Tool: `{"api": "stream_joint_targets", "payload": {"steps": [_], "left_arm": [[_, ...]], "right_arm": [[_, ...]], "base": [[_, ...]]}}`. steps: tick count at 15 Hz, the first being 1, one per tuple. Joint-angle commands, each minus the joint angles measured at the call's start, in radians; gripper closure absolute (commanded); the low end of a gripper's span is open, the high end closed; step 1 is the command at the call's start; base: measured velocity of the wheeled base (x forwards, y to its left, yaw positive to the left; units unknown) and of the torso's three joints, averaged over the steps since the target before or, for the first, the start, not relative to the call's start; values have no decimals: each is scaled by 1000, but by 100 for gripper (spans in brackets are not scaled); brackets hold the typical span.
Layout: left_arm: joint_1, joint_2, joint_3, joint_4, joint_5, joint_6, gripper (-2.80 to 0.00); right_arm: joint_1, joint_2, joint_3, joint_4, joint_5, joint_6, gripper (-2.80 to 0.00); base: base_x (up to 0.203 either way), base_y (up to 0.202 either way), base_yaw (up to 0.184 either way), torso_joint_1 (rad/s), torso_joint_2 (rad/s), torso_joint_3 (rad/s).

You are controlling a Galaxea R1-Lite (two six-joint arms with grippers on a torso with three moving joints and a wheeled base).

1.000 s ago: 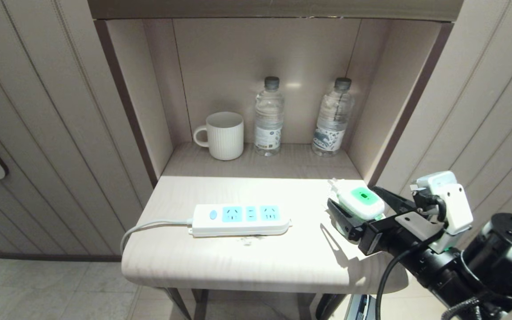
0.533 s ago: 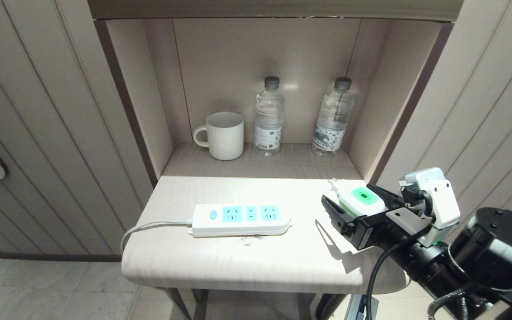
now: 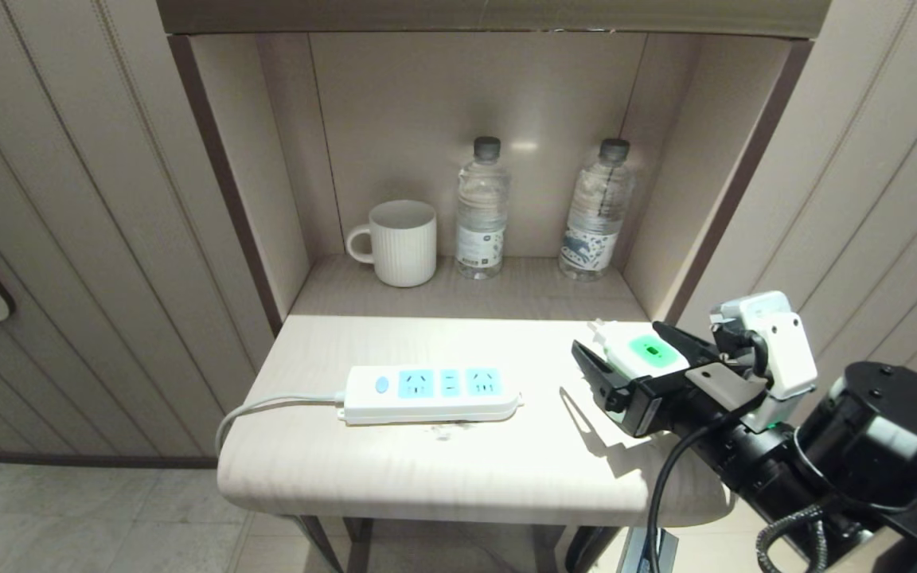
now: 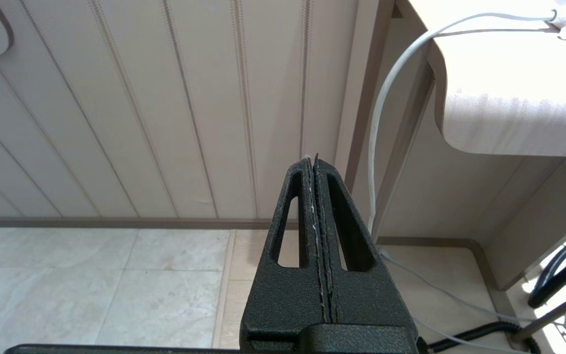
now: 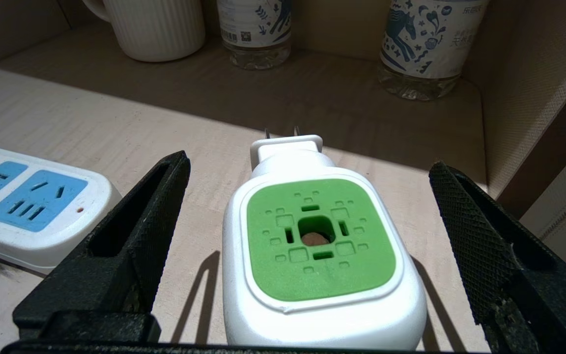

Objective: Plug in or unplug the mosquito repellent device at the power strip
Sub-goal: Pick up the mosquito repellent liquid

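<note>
Straddled by the released right hand (image 5: 307, 196) – rounded white mosquito repellent device (image 5: 320, 250), green grid face, on woodgrain tabletop (image 3: 427, 461).

Black arm (image 3: 777, 469) — white camera (image 3: 777, 350)

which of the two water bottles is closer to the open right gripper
The right-hand water bottle, by the niche's right wall; the other bottle stands next to the mug.

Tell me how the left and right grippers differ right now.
The left gripper is shut, fingers pressed together, parked low beside the table; the right gripper is wide open over the tabletop. The left has nothing between its fingers; the right straddles the mosquito repellent device without touching it. Both are black.
</note>
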Motion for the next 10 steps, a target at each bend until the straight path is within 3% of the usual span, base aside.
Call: {"api": "stream_joint_targets", "payload": {"steps": [1, 7, 10], "left_arm": [[0, 1, 0, 0, 0, 0, 0], [0, 1, 0, 0, 0, 0, 0], [0, 1, 0, 0, 0, 0, 0]], "right_arm": [[-4, 4, -5, -8, -1, 0, -280], [-5, 7, -28, -8, -3, -6, -280], [-4, 13, -26, -21, -45, -3, -280]], "base": [[0, 0, 0, 0, 0, 0], [0, 0, 0, 0, 0, 0], [0, 0, 0, 0, 0, 0]]}}
